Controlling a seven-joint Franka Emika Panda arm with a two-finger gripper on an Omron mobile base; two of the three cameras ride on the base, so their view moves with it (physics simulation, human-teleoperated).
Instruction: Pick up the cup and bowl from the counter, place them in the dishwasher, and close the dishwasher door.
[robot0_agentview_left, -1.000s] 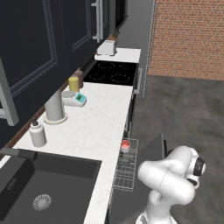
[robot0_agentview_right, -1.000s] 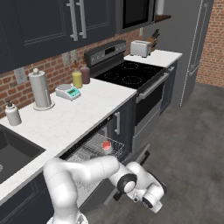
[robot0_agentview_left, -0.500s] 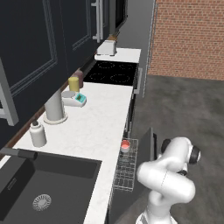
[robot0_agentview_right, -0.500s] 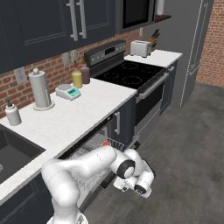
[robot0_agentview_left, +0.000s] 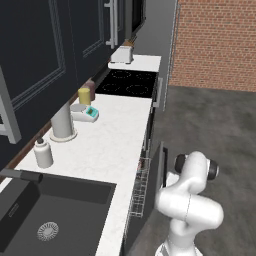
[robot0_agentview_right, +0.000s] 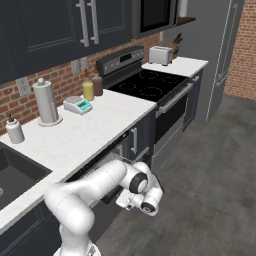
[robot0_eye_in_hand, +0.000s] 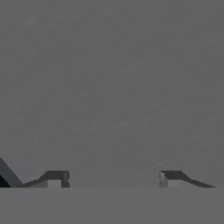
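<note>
A simulated kitchen had dark cabinets, a brick backsplash and a long white counter (robot0_agentview_left: 117, 145) running from a black sink (robot0_agentview_left: 45, 215) to a black cooktop (robot0_agentview_right: 150, 82). On the counter stood a white capped bottle (robot0_agentview_right: 14, 130), a paper-towel holder (robot0_agentview_right: 46, 102), a teal-faced scale (robot0_agentview_right: 77, 105), a yellow jar (robot0_agentview_right: 88, 90) and, beyond the cooktop, a toaster (robot0_agentview_right: 160, 54).

Below the counter edge the dishwasher (robot0_agentview_left: 145, 185) was partly open. Its dark door (robot0_agentview_left: 161, 167) stood nearly upright, tilted a little outward, and the silver wire rack (robot0_agentview_left: 139, 189) showed in the gap. A small spot of red, likely the cup (robot0_agentview_left: 139, 164), sat at the rack's far end; the bowl could not be made out.

The white arm bent low in front of the door. In the hand view the gripper (robot0_eye_in_hand: 113, 178) faced a flat grey surface very closely, its two fingertips (robot0_eye_in_hand: 56, 178) set wide apart with nothing between them.
</note>
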